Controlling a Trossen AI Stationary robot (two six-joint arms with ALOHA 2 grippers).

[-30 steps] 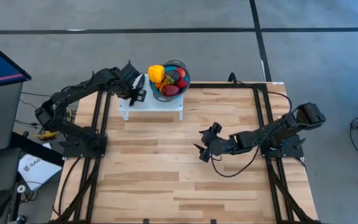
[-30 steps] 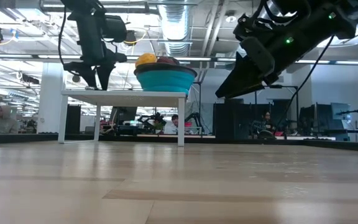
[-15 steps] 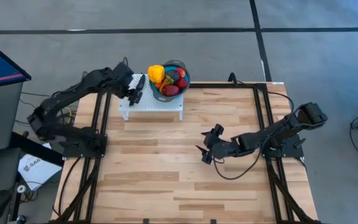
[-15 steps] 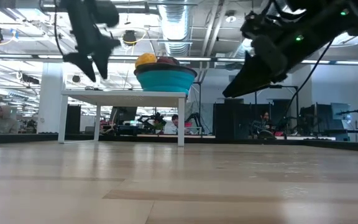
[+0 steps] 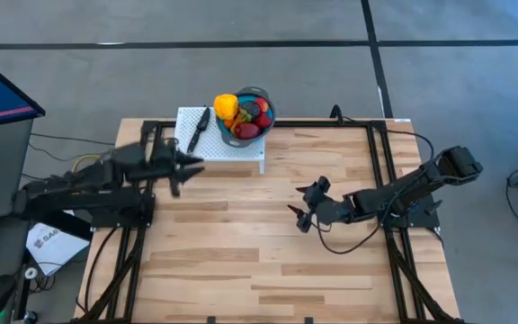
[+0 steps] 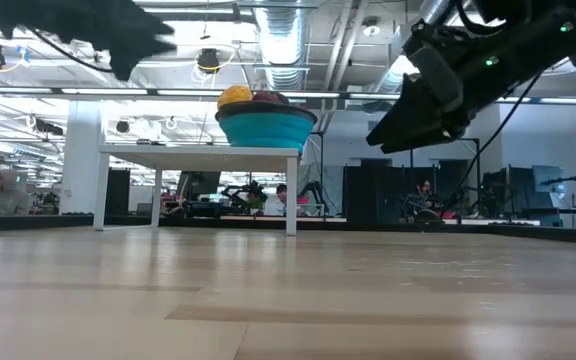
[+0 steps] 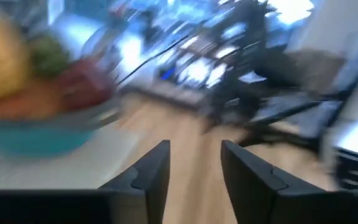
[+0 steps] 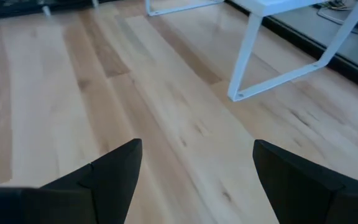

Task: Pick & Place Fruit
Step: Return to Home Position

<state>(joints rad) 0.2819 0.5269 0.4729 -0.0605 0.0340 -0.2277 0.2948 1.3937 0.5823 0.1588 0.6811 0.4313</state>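
Holding the left tool above the left part of the table, just on the near side of the white shelf, with fingers parted and gripping nothing. Hanging the right tool low over the middle-right of the table, well apart from the shelf, with fingers spread wide and likewise carrying nothing.

Moving outward, finding the fruit heaped in the blue bowl, standing on the right end of the shelf at the far side of the table. Finding none lying loose on the table. Spotting the black-handled knife lying on the shelf just left of the bowl.

Judging the placing as finished, with only the parking of both arms remaining.

Reckoning the fruit as light, stiff toy pieces with smooth, rounded skins, likely slipping or rolling under an off-centre pinch. Suggesting taking hold across the widest part, coming down from above, and opening wider for the yellow piece. Expecting neighbours in the heap shifting when lifting one out. Needing no such grasp at present, going by the full bowl.
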